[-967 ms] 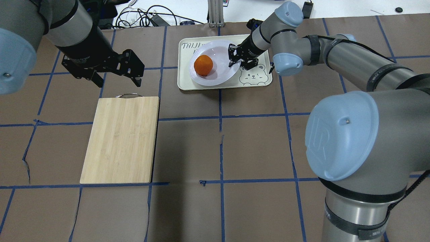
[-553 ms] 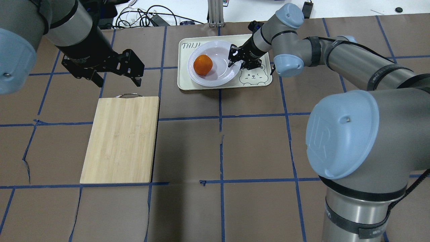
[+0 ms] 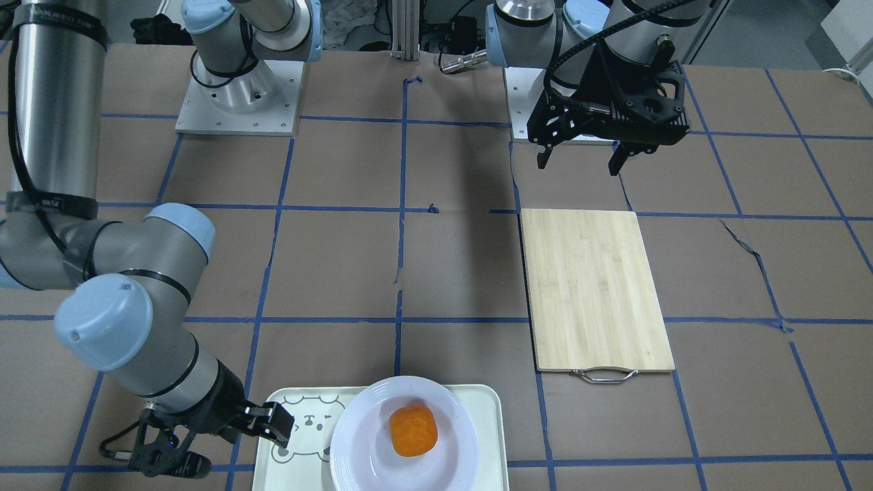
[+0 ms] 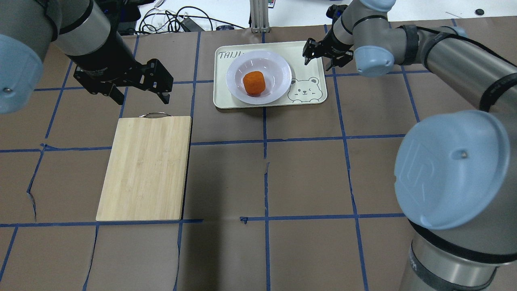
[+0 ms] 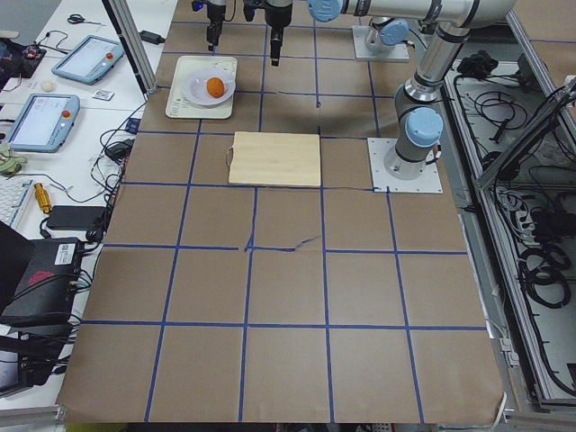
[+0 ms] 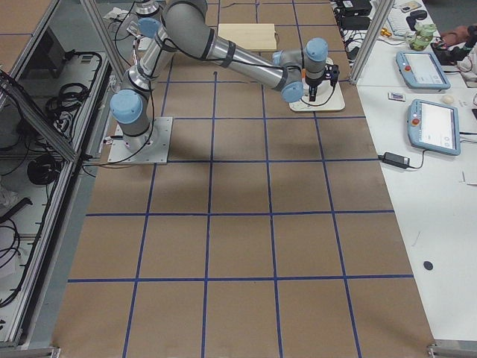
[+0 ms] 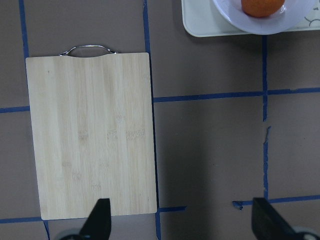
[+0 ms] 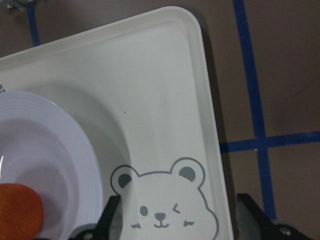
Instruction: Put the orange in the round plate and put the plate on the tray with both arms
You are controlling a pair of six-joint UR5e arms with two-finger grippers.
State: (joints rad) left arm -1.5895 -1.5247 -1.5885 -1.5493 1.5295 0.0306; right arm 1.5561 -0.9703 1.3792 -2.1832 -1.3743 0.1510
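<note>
Orange (image 4: 254, 82): lying in the sunken centre of the round plate (image 4: 278, 66), to the left of the right end effector (image 4: 318, 62) and apart from it. Plate flat on the tray (image 4: 223, 85). Right end effector: fingers spread, holding nothing, over the tray's right edge. Left end effector (image 4: 143, 100): spread wide, holding nothing, above the cutting board (image 4: 145, 167) on the tabletop (image 4: 307, 178), well apart from the tray.
</note>
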